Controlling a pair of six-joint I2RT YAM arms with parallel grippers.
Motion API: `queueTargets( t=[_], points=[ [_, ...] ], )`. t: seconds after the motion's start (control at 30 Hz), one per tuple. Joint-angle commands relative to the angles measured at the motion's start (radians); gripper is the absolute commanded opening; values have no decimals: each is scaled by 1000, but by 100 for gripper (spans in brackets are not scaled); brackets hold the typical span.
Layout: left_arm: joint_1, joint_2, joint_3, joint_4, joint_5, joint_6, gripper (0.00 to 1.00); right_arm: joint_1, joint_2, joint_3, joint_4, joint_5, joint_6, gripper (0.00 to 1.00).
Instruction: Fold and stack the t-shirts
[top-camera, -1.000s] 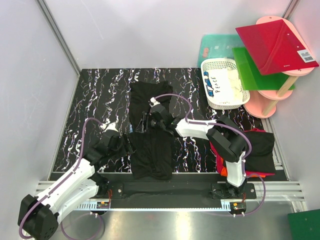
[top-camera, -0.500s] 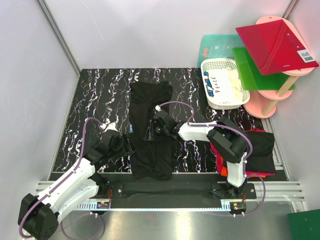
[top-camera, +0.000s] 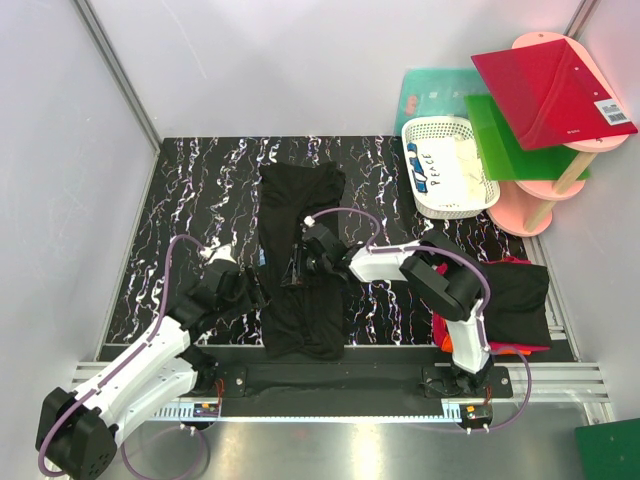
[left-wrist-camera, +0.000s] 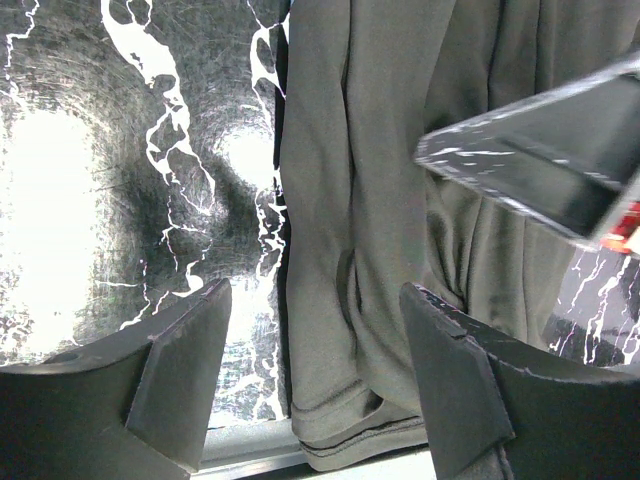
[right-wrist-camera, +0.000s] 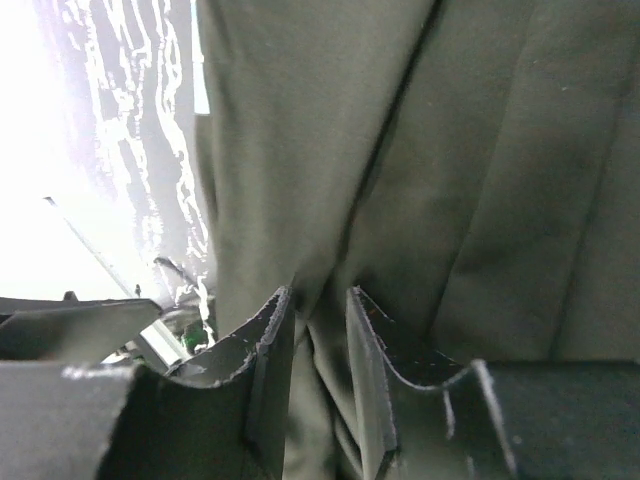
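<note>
The right gripper (right-wrist-camera: 318, 297) is closing on a raised fold of the black t-shirt (top-camera: 300, 190) between its narrowed jaws (cloth filling the gap). The left gripper (left-wrist-camera: 313, 300) is hovering spread and empty over the shirt's near left edge, on the marbled table (top-camera: 200, 190).

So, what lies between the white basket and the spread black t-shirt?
Only bare marbled table, as the top view shows, separates the black t-shirt from the white basket.

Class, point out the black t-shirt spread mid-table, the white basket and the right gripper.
black t-shirt (top-camera: 300, 320): top view, its near half.
white basket (top-camera: 458, 209): top view, its near wall.
right gripper (right-wrist-camera: 318, 300): right wrist view, between its fingertips.
</note>
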Motion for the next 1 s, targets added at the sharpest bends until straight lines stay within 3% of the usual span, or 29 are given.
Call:
queueTargets(
  t=[0.0, 0.1, 0.17, 0.3, 0.47, 0.67, 0.97],
  points=[
    [-4, -11, 3, 32, -34, 3, 73, 21, 41, 64, 13, -36, 10, 35],
    [-4, -16, 3, 27, -37, 3, 73, 23, 49, 74, 11, -29, 5, 34],
    [-4, -19, 3, 24, -39, 3, 73, 24, 47, 77, 13, -24, 4, 19],
    [-4, -16, 2, 22, -41, 3, 73, 26, 37, 80, 11, -10, -1, 4],
    [-4, -10, -3, 22, -45, 2, 73, 39, -19, 57, -21, 62, -21, 2],
    [-4, -4, -6, 27, -48, 0, 73, 64, -134, -3, -22, 261, -91, 2],
    [-4, 18, -11, 48, -41, 3, 73, 67, -201, -25, -36, 373, -148, 2]
  ],
)
